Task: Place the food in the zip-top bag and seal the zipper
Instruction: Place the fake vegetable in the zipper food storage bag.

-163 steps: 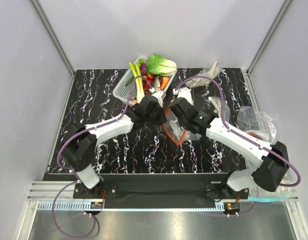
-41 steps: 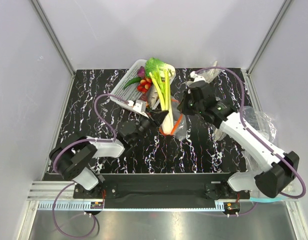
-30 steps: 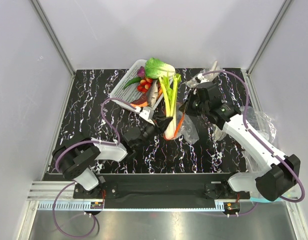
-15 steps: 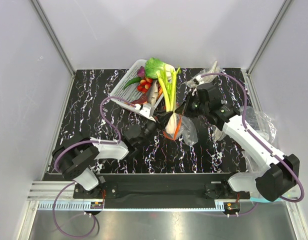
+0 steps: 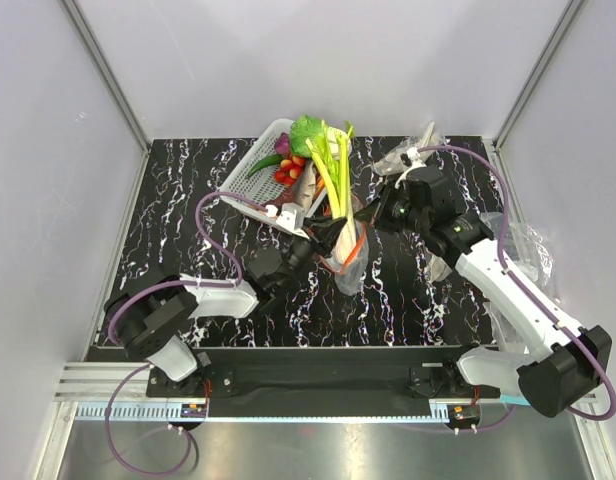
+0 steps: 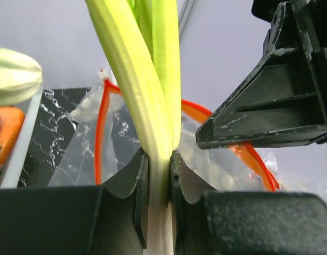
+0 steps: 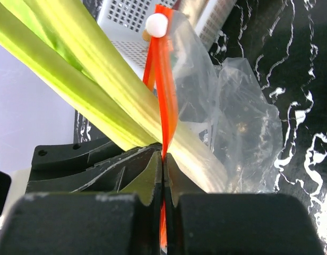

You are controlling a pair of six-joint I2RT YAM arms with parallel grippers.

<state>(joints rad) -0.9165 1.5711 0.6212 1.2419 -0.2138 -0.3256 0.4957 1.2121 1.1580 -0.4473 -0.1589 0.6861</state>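
Note:
My left gripper (image 5: 321, 233) is shut on the leek (image 5: 334, 168) at its pale stalk and holds it nearly upright, green leaves up. It also shows in the left wrist view (image 6: 158, 175), clamped on the leek (image 6: 153, 101). The zip-top bag (image 5: 351, 262) hangs under my right gripper (image 5: 372, 214), which is shut on the red-orange zipper (image 7: 164, 90) at the open mouth (image 6: 100, 133). The leek's lower end sits at the mouth; in the right wrist view the stalk (image 7: 94, 74) passes behind the strip and the clear plastic (image 7: 232, 133). The pale root is in sight.
A white basket (image 5: 246, 170) at the back holds the cabbage (image 5: 308, 130), small red pieces (image 5: 287, 173) and other toy vegetables. Wrinkly clear bags lie at the right edge (image 5: 516, 240) and back right (image 5: 413, 152). Grey walls enclose the black marbled table (image 5: 188, 200).
The left gripper has carried the leek from the basket to the bag. Over the last second the leek has stood up steeper and its lower end has sunk to the lifted mouth.

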